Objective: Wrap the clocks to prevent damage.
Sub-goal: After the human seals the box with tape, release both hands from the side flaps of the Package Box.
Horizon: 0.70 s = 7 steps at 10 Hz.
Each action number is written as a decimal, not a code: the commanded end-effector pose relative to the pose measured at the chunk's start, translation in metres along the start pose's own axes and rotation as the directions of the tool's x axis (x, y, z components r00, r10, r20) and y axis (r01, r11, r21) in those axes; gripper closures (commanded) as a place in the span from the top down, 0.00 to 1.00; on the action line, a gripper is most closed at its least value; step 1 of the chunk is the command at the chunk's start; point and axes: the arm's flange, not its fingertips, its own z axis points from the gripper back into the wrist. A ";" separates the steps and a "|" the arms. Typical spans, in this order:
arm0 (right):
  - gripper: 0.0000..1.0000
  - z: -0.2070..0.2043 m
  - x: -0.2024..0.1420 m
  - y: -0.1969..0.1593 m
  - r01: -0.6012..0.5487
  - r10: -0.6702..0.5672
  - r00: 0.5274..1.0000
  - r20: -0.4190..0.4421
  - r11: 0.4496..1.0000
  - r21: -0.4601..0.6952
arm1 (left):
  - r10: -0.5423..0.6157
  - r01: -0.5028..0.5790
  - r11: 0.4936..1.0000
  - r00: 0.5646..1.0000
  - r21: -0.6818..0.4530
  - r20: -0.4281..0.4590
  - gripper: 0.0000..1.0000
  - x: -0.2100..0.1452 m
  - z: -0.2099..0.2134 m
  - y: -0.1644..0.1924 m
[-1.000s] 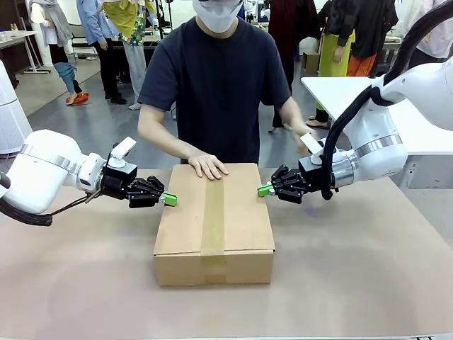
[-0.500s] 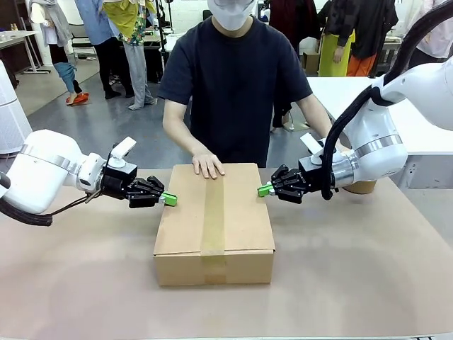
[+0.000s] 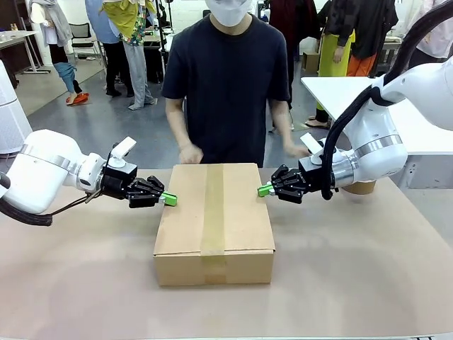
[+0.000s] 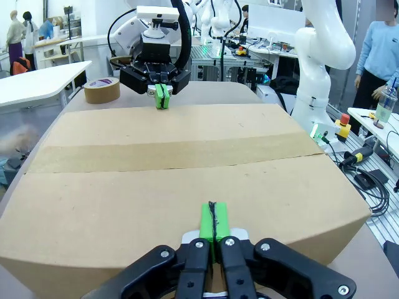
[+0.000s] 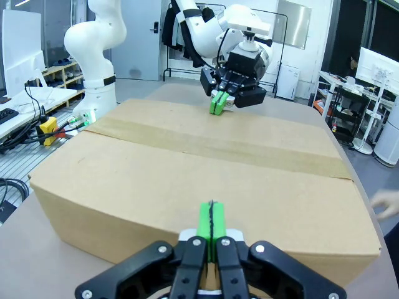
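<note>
A closed cardboard box (image 3: 214,212) with a strip of brown tape along its top stands in the middle of the table. The clocks are out of view. My left gripper (image 3: 168,200) is shut, its green pads at the box's upper left edge. My right gripper (image 3: 265,190) is shut too, with its tips at the upper right edge. In the left wrist view my shut fingertips (image 4: 212,221) meet the near edge of the box (image 4: 174,180). The right wrist view has the right gripper (image 5: 211,219) against the box (image 5: 206,168) in the same way. The person's hands (image 3: 190,154) hover just behind the box, blurred.
A roll of brown tape (image 4: 101,90) lies on the table behind my right arm, partly seen in the front view (image 3: 361,188). The brown table (image 3: 354,269) has free room in front of and beside the box. A white table (image 3: 333,88) stands at the back right.
The person's hand has lifted off the top of the box and pulled back towards the body. Both grippers and the box have stayed where they were.
</note>
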 end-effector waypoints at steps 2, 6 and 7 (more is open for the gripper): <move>0.01 0.000 0.000 0.000 0.000 0.000 1.000 0.000 1.000 0.000 | 0.000 0.000 1.000 1.000 0.000 0.000 0.01 0.000 0.000 0.000; 0.01 0.039 0.100 0.025 -0.046 0.049 0.964 -0.260 0.999 0.020 | 0.020 0.006 0.998 0.933 0.069 -0.360 0.01 0.094 0.060 -0.039; 0.01 0.051 0.129 0.034 -0.043 0.044 0.942 -0.333 0.999 0.011 | 0.046 0.004 0.994 0.885 0.106 -0.464 0.01 0.114 0.071 -0.053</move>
